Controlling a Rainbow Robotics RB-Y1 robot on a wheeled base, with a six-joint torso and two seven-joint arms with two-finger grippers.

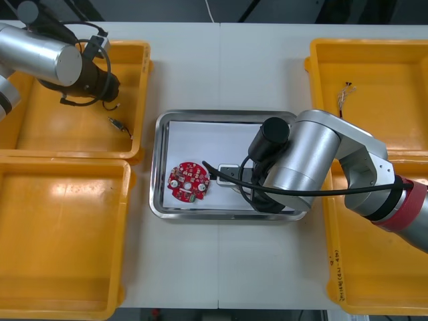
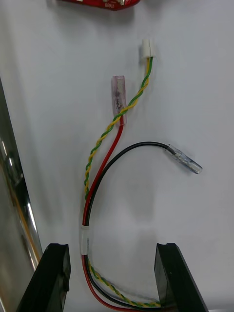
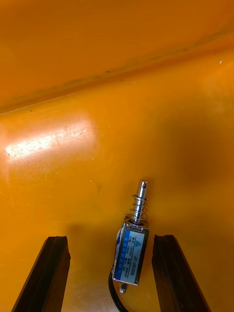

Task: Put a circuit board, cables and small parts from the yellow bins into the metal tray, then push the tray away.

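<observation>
Front view: the right arm is bent low over the metal tray [image 1: 160, 167], its smooth silver forearm covering the tray's right part. The left arm reaches down into the far yellow bin [image 1: 60, 130] on its own side of the pale bench [image 1: 200, 67]. The right hand [image 2: 114, 280] points down at the tray's white lining, its black fingers [image 2: 51, 278] wide apart and gripping nothing. A thin cable bundle [image 2: 85, 236] of red, black and twisted yellow-green strands lies flat between them, close to one finger. Ahead of the fingertips it fans out into three ends with clear and white plugs. Past those ends the round red circuit board [image 1: 188, 181] lies flat on the lining. The tray's shiny wall rises near one finger; beside the other is open lining. The left hand [image 3: 112, 278] hangs over the bin's glossy floor, fingers likewise spread and holding nothing. A small metal part [image 3: 130, 246] lies between them, touching neither: a boxy body with a blue label, a sprung pin pointing away from the hand, and a black lead trailing back. The bin's sloping wall stands well ahead, with bare floor on both sides.
</observation>
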